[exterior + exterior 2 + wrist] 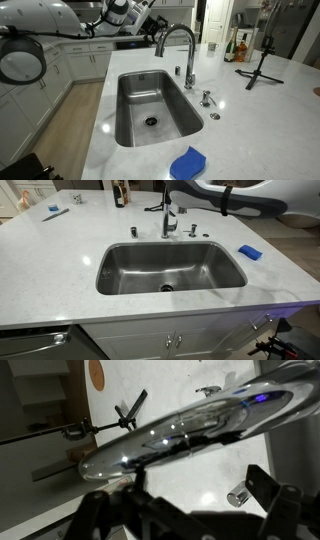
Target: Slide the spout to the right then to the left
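Gripper [155, 35] is up at the arch of the spout [190, 52], above the sink [128, 112]. In the wrist view the jaws are spread wide with both fingers [95, 515] on the same side of the chrome tube and nothing clamped. We can't tell if either finger touches it. The spout's base stands on the counter [260, 120] just beside the sink rim.

Risks, as we judge them:
- The tube is round and slick, so a sideways push with open jaws could ride up or slip off the arch.
- Pushing this high gives a lot of leverage, and going past the swivel stop would strain the base.
- A wide swing could bring the arm near the low fittings by the base.

The counter is glossy white stone, faintly veined. A blue sponge [187, 163] lies near one end of the sink, and a tripod [262, 62] and bottles [236, 47] stand well apart from it. It's a kitchen with white cabinets [60, 65] and a wood floor.
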Robot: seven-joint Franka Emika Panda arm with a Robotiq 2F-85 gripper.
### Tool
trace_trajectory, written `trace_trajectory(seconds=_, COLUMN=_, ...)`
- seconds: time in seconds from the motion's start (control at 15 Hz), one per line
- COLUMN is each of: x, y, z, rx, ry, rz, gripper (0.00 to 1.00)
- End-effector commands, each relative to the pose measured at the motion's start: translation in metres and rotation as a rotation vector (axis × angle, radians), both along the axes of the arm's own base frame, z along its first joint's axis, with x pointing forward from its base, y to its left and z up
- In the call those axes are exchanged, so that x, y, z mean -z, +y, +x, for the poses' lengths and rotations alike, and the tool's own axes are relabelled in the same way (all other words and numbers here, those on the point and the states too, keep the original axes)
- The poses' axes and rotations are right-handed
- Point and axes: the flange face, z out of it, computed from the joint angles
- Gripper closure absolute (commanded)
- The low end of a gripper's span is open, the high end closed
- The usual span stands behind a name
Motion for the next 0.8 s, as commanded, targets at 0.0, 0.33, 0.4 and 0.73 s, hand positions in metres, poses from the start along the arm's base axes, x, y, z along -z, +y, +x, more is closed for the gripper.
trace_trajectory(seconds=0.0, x=-0.02, y=-0.015, z=-0.012, rx=0.002, ry=0.017, rz=0.042, gripper=0.0)
trace_trajectory(seconds=0.33, x=-0.028, y=-0.029, z=-0.02, rx=0.037, ry=0.028, rz=0.145, gripper=0.0)
trace_trajectory(seconds=0.4, x=-0.029, y=-0.032, z=-0.022, rx=0.045, ry=0.03, rz=0.163, gripper=0.0)
trace_trajectory(seconds=0.73, x=-0.035, y=-0.048, z=-0.029, rx=0.067, ry=0.035, rz=0.22, gripper=0.0)
